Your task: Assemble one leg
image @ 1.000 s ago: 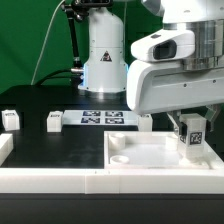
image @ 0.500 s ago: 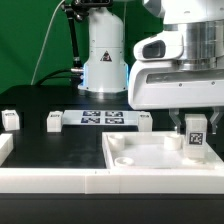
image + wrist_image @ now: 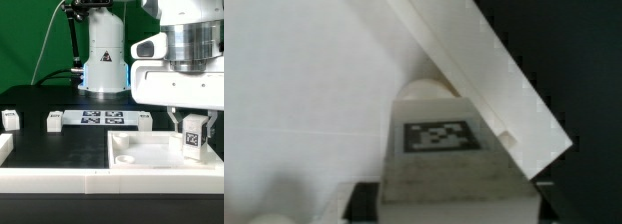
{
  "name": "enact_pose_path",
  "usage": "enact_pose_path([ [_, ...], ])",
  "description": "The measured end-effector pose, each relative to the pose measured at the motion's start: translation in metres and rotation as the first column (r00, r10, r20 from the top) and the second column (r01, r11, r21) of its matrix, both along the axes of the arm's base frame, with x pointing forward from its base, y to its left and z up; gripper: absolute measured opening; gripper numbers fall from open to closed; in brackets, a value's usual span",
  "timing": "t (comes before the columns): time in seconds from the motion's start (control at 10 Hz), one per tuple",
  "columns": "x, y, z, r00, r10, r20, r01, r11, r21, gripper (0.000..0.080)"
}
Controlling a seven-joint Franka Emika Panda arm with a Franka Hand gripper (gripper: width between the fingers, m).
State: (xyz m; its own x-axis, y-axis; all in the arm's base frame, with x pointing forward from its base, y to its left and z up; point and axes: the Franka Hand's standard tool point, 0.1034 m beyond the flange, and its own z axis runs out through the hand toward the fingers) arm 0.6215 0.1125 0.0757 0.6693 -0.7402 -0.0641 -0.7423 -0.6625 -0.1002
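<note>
Black tabletop spreads under everything, fenced along its nearest edge by a low white rail (image 3: pixel 60 178). Just behind that rail lies the white square plate (image 3: pixel 140 155), flat on the table, with a round hole showing in the corner toward the exterior view's left. Over the plate's corner toward the exterior view's right hangs the gripper (image 3: pixel 193 130), pointing straight down from the arm's bulky white wrist housing (image 3: pixel 170 85). Its jaws pinch the leg (image 3: pixel 192 142) from both sides, with the black-and-white tag facing the exterior camera. The leg stands upright, its lower end down at the plate's surface, though I cannot tell whether the two touch. In the wrist view the leg (image 3: pixel 441 135) sits between the dark fingers (image 3: pixel 359 198), its tag turned to the lens and its rounded end close beside the plate's raised edge, with bare black table beyond that edge. Past the plate's far edge, three loose pegs stand on the table: one (image 3: pixel 146 121) just behind the plate, one (image 3: pixel 54 121) farther toward the exterior view's left, and one (image 3: pixel 10 119) farther left again. Between the first two lies the marker board (image 3: pixel 103 119). Behind the board, well beyond the plate, rises the arm's white base (image 3: pixel 103 55), backed by a green curtain (image 3: pixel 30 40).
</note>
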Motion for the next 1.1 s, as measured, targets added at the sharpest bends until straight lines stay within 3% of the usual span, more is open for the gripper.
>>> enact_pose_path([
  [0.2, 0.0002, -0.0007, -0.0002, 0.989, -0.150, -0.016, 0.150, 0.989, 0.000, 0.0292],
  [0.4, 0.0000, -0.0003, -0.0006, 0.988, -0.156, -0.018, 0.156, 0.988, 0.003, 0.0292],
  [0.5, -0.0001, 0.0004, -0.0009, 0.993, -0.121, -0.014, 0.121, 0.993, 0.003, 0.0405],
  [0.6, -0.0003, 0.0020, -0.0016, 0.998, -0.060, -0.008, 0.060, 0.998, 0.001, 0.0543],
  [0.7, -0.0006, 0.0030, -0.0020, 1.000, 0.031, 0.002, -0.031, 1.000, -0.003, 0.0616],
  [1.1, -0.0010, 0.0011, -0.0042, 0.864, 0.501, 0.045, -0.500, 0.865, -0.039, 0.0648],
])
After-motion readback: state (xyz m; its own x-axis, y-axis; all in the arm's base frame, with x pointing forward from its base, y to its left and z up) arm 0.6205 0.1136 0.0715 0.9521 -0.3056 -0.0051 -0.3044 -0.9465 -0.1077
